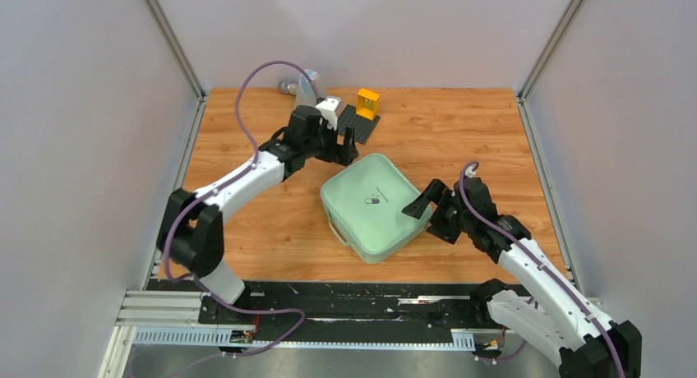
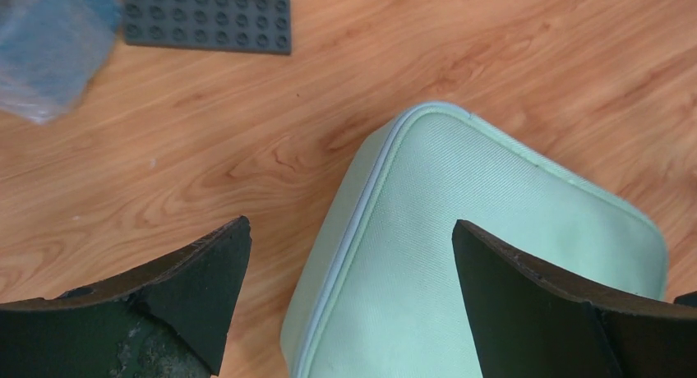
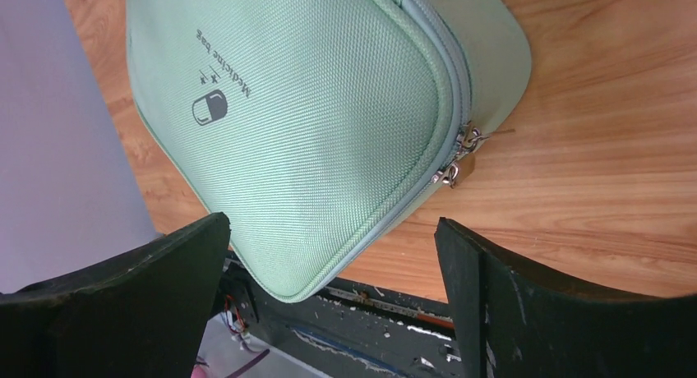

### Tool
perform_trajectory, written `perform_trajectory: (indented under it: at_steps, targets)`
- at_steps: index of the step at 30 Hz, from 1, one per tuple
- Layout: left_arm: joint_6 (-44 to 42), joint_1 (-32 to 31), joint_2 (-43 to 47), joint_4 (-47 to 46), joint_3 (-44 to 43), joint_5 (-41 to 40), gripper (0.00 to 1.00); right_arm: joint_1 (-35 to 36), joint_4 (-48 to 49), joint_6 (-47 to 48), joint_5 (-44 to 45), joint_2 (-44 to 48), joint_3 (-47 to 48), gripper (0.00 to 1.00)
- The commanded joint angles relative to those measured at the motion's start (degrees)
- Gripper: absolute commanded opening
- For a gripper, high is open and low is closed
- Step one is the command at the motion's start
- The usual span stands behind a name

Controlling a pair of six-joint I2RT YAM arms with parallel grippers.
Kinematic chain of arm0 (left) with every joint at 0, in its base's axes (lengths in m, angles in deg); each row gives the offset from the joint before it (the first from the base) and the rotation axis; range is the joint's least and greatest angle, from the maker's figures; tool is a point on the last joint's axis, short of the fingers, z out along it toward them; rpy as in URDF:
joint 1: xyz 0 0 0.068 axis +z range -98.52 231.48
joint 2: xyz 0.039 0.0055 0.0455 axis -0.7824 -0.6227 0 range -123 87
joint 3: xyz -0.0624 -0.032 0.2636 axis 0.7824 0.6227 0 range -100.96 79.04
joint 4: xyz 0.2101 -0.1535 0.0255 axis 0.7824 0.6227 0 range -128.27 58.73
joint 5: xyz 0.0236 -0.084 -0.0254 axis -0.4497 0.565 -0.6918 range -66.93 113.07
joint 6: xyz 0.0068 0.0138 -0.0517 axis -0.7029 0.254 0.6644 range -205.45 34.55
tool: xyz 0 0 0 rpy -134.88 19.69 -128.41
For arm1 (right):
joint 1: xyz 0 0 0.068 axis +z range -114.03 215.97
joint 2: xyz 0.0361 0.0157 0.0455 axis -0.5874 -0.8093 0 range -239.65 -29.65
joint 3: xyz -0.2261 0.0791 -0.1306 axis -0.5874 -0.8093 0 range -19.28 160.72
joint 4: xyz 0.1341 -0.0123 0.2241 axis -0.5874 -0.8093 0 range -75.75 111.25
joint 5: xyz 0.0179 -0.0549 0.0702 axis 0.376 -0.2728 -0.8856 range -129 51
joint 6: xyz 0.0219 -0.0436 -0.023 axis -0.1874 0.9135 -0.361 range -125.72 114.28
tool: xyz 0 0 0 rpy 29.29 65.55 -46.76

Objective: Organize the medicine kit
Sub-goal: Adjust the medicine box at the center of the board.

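The medicine kit is a pale mint-green zipped case lying shut in the middle of the wooden table, with its pill logo facing up. My left gripper is open and empty, hovering over the kit's far left corner. In the left wrist view the corner of the kit lies between the fingers. My right gripper is open and empty at the kit's right edge. In the right wrist view it looks over the kit and its two zipper pulls.
A dark grey studded baseplate with a yellow brick on it sits at the back; it also shows in the left wrist view. A translucent bluish pouch lies left of it. Grey walls enclose the table.
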Motion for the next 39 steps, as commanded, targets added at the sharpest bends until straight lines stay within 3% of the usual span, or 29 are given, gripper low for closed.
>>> perform_trajectory:
  at_steps: [1, 7, 15, 29, 35, 39]
  targets:
    - [-5.4, 1.5, -9.6, -1.9, -4.8, 12.1, 1.0, 0.1, 3.2, -1.3, -6.2, -4.2, 1.9, 1.0]
    - [-5.8, 2.1, -16.5, -5.8, -3.5, 25.8, 1.0, 0.0, 6.4, 3.6, -8.8, -12.6, 6.8, 1.0]
    - [-2.6, 1.7, -13.1, -10.7, 7.8, 29.9, 0.95, -1.3, 7.5, 13.0, -11.2, -25.4, 15.2, 1.0]
    - [13.7, -4.8, 14.0, -19.8, 35.2, 14.3, 0.92, -2.2, 8.2, 21.3, -18.4, -42.8, 28.7, 1.0]
    - [17.9, -6.4, 25.5, -17.2, 41.3, 8.0, 0.94, -2.2, 7.4, 22.1, -20.7, -46.6, 32.2, 1.0]
    - [17.2, -6.4, 29.6, -11.9, 40.5, 3.1, 0.99, -2.4, 6.7, 23.4, -16.0, -45.3, 32.0, 1.0]
